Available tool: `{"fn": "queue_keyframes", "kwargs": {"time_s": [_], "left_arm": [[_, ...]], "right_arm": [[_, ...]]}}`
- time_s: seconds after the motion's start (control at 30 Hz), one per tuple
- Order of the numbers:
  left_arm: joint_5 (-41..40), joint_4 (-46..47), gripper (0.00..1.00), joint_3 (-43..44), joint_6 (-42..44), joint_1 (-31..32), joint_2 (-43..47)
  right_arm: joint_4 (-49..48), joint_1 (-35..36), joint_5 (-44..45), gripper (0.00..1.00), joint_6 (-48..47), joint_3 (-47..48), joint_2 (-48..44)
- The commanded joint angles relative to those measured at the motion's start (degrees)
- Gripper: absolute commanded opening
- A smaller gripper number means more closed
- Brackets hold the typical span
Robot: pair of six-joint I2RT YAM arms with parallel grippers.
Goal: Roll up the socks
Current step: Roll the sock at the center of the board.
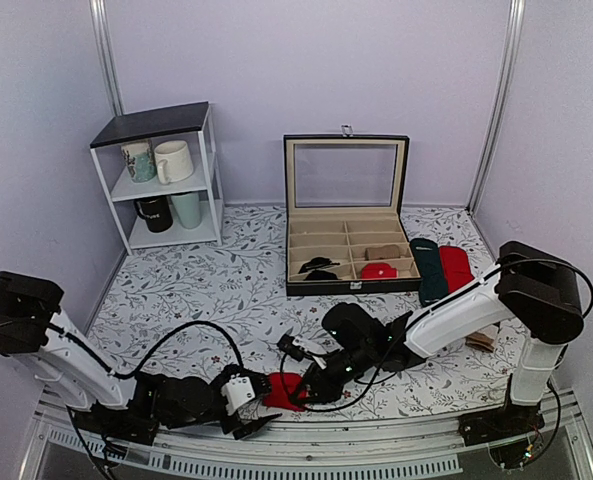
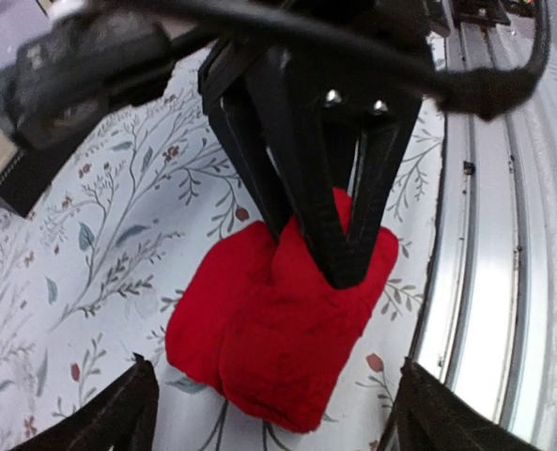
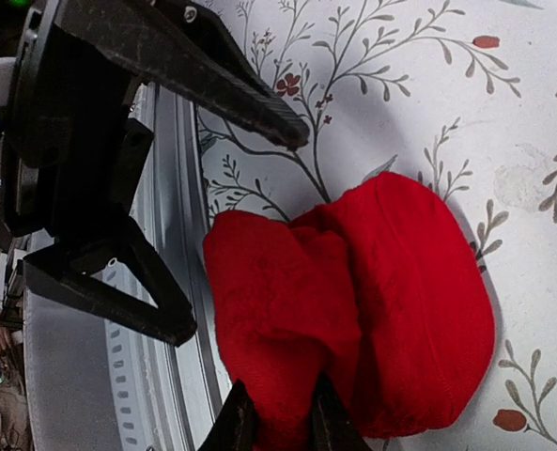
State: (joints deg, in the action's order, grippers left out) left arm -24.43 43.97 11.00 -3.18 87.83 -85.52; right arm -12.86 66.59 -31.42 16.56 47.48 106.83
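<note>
My right arm reaches low across, and the right end effector pinches the bunched red socks by the front edge of the surface. My left end effector lies low just beside them, spread wide, holding nothing; the box sits far back.

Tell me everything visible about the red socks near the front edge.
The socks are a bright red, fuzzy knit bundle, rolled into a lumpy wad creased down the middle. It lies on the floral tablecloth by the metal front rail. The right claw pinches one edge; the open left claw hangs beside it.
</note>
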Motion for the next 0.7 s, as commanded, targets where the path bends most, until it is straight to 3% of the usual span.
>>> {"fn": "queue_keyframes", "kwargs": {"time_s": [0.0, 0.2, 0.47, 0.5, 0.53, 0.57, 0.6, 0.67], "left_arm": [[-2.65, 5.73, 0.93, 1.94, 6.16, 0.82, -1.52], [0.27, 7.23, 0.93, 2.03, 6.67, 0.84, -3.91], [0.54, 13.8, 0.78, -0.34, 3.83, 0.75, -7.69], [0.9, 14.73, 0.71, -0.49, 3.99, 0.72, -7.81], [1.32, 15.15, 0.57, -0.46, 4.1, 0.68, -7.89], [1.55, 15.37, 0.35, -0.43, 4.19, 0.53, -7.91], [1.69, 15.79, 0.21, -0.32, 4.15, 0.51, -8.09], [2.17, 16.05, 0.25, 0.03, 4.07, 0.48, -9.06]], "right_arm": [[17.79, 0.01, -0.75, 0.13, 1.39, -1.66, 5.64], [19.78, -0.61, -1.84, 0.13, 1.26, -1.07, 6.37], [20.19, -0.92, -2.48, 0.13, 0.54, -0.97, 6.85], [20.23, -0.93, -2.35, 0.13, 0.35, -1.03, 6.96], [20.23, -0.9, -2.33, 0.13, 0.33, -1.0, 7.12], [20.23, -0.93, -2.35, 0.13, 0.32, -1.01, 7.27], [20.32, -0.89, -2.33, 0.13, 0.24, -1.01, 7.46], [20.25, -0.86, -2.63, 0.13, 0.16, -0.92, 7.75]]}}
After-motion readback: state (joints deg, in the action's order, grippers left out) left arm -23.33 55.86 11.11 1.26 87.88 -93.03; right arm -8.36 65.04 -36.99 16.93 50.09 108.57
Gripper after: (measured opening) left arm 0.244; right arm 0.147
